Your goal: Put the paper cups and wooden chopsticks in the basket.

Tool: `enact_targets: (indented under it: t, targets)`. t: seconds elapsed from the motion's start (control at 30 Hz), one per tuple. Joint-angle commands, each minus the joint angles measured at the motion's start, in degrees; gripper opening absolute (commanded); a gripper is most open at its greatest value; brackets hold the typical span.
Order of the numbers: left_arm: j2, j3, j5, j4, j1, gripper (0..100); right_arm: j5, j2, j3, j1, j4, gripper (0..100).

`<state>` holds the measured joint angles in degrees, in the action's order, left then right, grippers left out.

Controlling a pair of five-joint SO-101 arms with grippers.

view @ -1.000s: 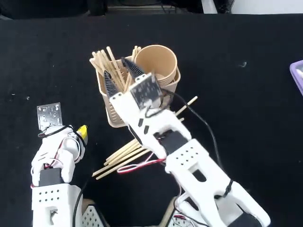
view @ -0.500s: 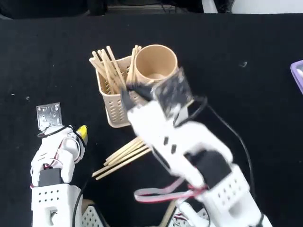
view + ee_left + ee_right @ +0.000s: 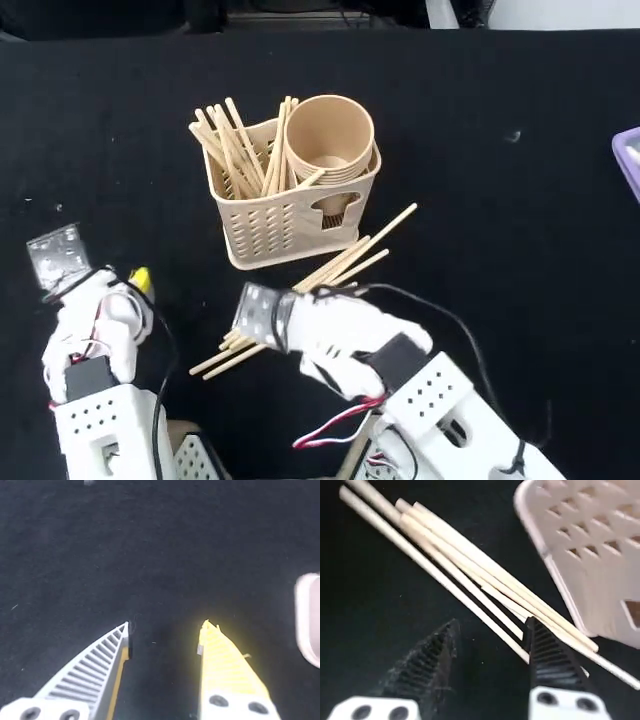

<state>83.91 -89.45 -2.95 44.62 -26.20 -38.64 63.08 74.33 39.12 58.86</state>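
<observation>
A beige slotted basket [image 3: 285,225] stands at the table's middle, holding a stack of paper cups [image 3: 330,135] and a bunch of wooden chopsticks [image 3: 235,145]. Several loose chopsticks [image 3: 330,270] lie on the black table in front of it, running diagonally. My right arm [image 3: 350,340] is bent low over their near ends. In the right wrist view, my right gripper [image 3: 490,630] is open just above the loose chopsticks [image 3: 460,565], with the basket [image 3: 590,555] beside them. My left gripper [image 3: 165,627] is open over bare black cloth at the front left, its yellow fingertip [image 3: 141,279] pointing away.
A purple object [image 3: 628,160] pokes in at the right edge. The black table [image 3: 500,120] stretches open behind and to the right of the basket. A pale blurred shape [image 3: 310,620] sits at the edge of the left wrist view.
My right arm has pulled back from above the basket and dropped down over the loose chopsticks in front of it. The left arm has shifted slightly to the left.
</observation>
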Motion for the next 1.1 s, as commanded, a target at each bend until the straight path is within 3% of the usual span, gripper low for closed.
enact_targets:
  t: [0.0, 0.1, 0.27, 0.53, 1.07]
  targets:
    - [0.53, 3.74, -1.41, -0.53, -1.80, 22, -6.15, 0.22, 1.71, 0.44, -2.29, 21.5]
    - [0.53, 3.74, -1.41, -0.53, -1.89, 22, -10.46, -3.91, 1.27, -0.09, -2.11, 22.4]
    - [0.53, 4.26, -1.41, -0.44, -1.89, 22, -12.22, -14.20, -4.35, -1.93, -3.25, 34.4]
    - [0.53, 4.53, -1.49, -0.53, -3.74, 22, -21.63, -30.73, -8.04, -2.02, -12.40, 26.8]
    - [0.53, 5.05, -1.58, -0.18, -5.14, 22, -23.56, -47.43, -17.63, -2.90, -14.59, 26.5]
